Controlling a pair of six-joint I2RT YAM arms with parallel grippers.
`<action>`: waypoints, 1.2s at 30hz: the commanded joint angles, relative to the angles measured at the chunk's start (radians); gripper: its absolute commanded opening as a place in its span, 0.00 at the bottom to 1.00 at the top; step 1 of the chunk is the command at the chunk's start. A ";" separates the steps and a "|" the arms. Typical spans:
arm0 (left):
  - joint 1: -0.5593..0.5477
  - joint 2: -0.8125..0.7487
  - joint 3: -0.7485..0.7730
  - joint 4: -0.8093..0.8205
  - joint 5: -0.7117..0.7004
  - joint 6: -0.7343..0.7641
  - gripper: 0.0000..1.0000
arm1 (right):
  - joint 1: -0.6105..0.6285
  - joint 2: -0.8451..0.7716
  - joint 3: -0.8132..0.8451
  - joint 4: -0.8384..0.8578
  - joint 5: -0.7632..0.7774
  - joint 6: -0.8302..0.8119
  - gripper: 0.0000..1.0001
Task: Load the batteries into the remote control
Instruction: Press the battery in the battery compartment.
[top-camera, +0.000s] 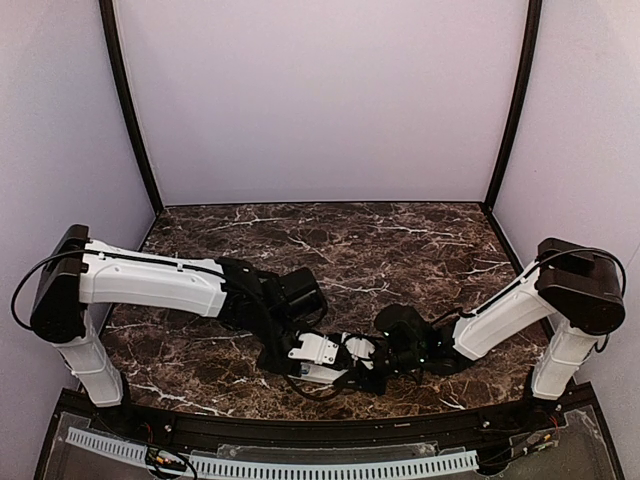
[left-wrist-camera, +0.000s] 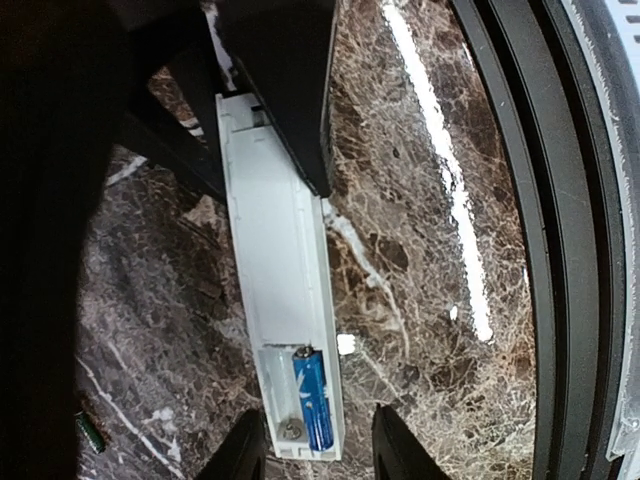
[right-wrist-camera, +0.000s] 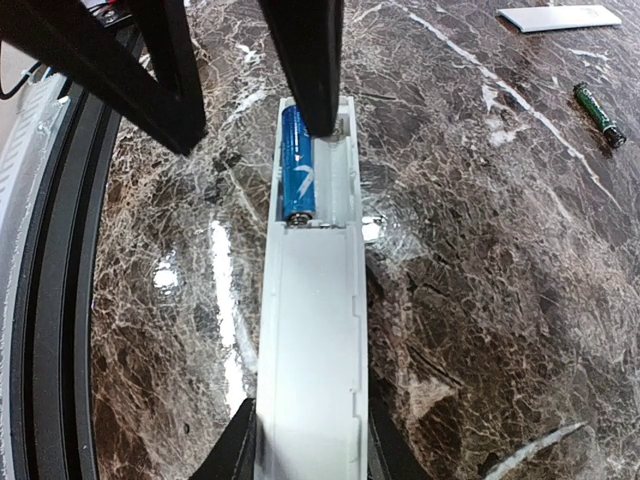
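We fold left arm and right arm inward toward each other | our left gripper: jaws parted | our right gripper: clamped on remote control

The remote runs off the bottom edge of the right wrist view, as do the fingers of the right tool; the far end of the battery hides behind a finger of the left tool; a flat white piece is cut by the top edge; from above, both tools cover most of the remote, and the battery is just a small blue patch.
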 joint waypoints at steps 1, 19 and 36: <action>0.015 -0.106 -0.045 -0.011 -0.026 -0.047 0.37 | 0.020 0.028 -0.006 -0.099 0.017 -0.002 0.00; 0.096 -0.182 -0.237 0.161 -0.063 -0.082 0.20 | 0.031 0.042 0.000 -0.102 0.018 -0.011 0.00; 0.101 -0.157 -0.237 0.167 0.008 -0.059 0.17 | 0.035 0.053 0.006 -0.105 0.018 -0.013 0.00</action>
